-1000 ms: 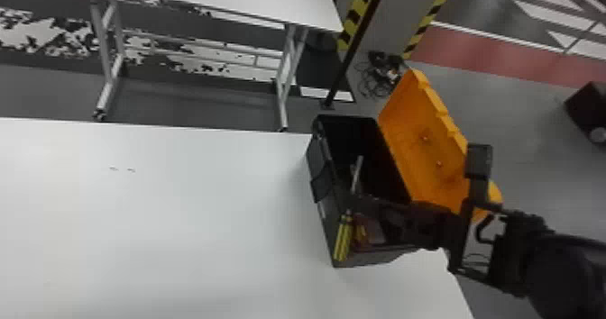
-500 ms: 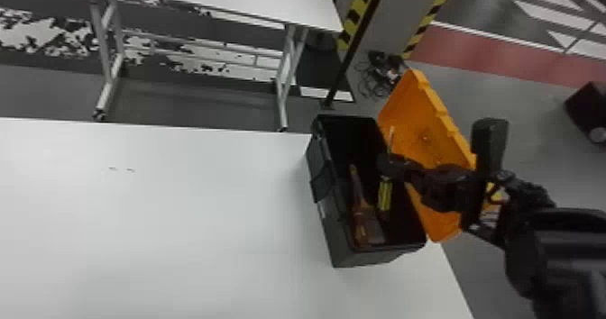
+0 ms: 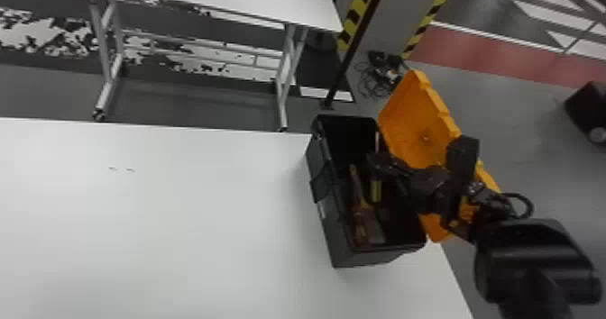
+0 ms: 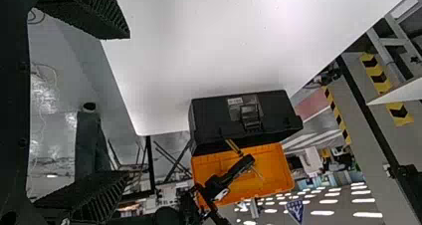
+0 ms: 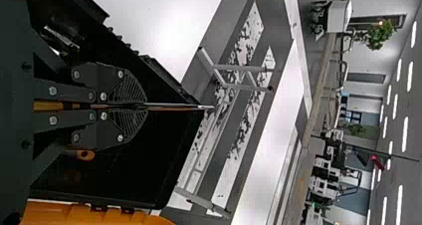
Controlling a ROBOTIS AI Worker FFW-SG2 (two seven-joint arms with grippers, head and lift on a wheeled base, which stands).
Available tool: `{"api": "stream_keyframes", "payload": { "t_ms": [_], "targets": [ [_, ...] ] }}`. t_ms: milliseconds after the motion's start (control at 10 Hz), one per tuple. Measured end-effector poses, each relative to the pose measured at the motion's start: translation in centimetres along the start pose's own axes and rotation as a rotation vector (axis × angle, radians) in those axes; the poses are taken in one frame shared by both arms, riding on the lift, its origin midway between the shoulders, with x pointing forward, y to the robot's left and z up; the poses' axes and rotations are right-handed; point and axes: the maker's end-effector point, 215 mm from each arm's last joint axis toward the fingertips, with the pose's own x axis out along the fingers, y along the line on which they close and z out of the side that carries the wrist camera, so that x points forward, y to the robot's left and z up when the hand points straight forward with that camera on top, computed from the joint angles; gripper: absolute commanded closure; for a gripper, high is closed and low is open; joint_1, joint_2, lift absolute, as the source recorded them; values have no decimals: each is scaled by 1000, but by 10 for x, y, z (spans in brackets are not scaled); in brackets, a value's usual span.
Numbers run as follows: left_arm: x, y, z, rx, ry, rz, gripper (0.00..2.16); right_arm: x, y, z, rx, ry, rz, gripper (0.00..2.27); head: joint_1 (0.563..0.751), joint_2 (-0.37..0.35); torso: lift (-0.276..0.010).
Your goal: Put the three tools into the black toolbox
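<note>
Black toolbox [image 3: 334,232]: standing on the white surface [image 3: 158,232], near the surface's right-hand edge, lid up. The right claw [image 3: 378,161] is positioned over the toolbox's opening; its depth relative to the rim cannot be determined.

State of right claw: pressed together, pinching a screwdriver [image 5: 174,106] by its metal shaft. The screwdriver's yellow handle [image 3: 376,190] is on the near side of the claw in the head view, and the shaft extends on the far side. In the right wrist view, the handle sits back between the finger bases and the shaft projects past the fingertips.

Further contents: a long tool [image 3: 356,185] lies inside the toolbox, just left of the right claw and reaching toward the near end. A reddish-brown item [image 3: 362,230] is also inside, on the near side of the claw; whether it belongs to the long tool cannot be confirmed. The right wrist view records an orange handle [image 5: 84,155] beside the claw, within the box.

Orange lid [image 3: 415,120]: open, to the right of the right claw and beyond it, with the right arm crossing in front of it.

State of left claw [image 4: 128,105]: fingers spread wide, nothing between them. The toolbox stands well apart from it, out ahead of its fingertips. Behind the surface, well beyond the right claw, is a second white table [image 3: 234,0].
</note>
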Motion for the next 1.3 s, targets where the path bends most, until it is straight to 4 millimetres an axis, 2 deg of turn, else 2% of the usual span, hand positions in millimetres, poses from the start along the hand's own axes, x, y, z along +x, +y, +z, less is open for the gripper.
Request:
{"api": "stream_keyframes", "payload": {
  "t_ms": [200,300,500,700,800,1000,1200,1300],
  "targets": [
    [-3,12,1,13,-9,81,36,-14,12,-11,176,20,20,63,695,-350,-51],
    [-1,20,4,23,-19,125,36,-23,31,-10,289,24,27,63,695,-350,-51],
    [11,29,28,120,-64,183,36,-37,71,0,402,-5,13,63,695,-304,-51],
    [32,33,58,250,-112,261,36,-53,116,10,497,-48,-10,73,695,-253,-51],
    [41,34,73,334,-154,309,36,-65,131,19,492,-77,-32,76,695,-233,-51],
    [52,19,112,530,-287,368,36,-91,159,49,404,-184,-42,76,695,-192,-51],
    [38,-5,141,719,-454,415,36,-95,173,55,376,-235,-39,76,695,-150,-51],
    [29,-22,149,793,-532,414,36,-96,176,55,354,-261,-49,76,695,-141,-51]
  ]
}}
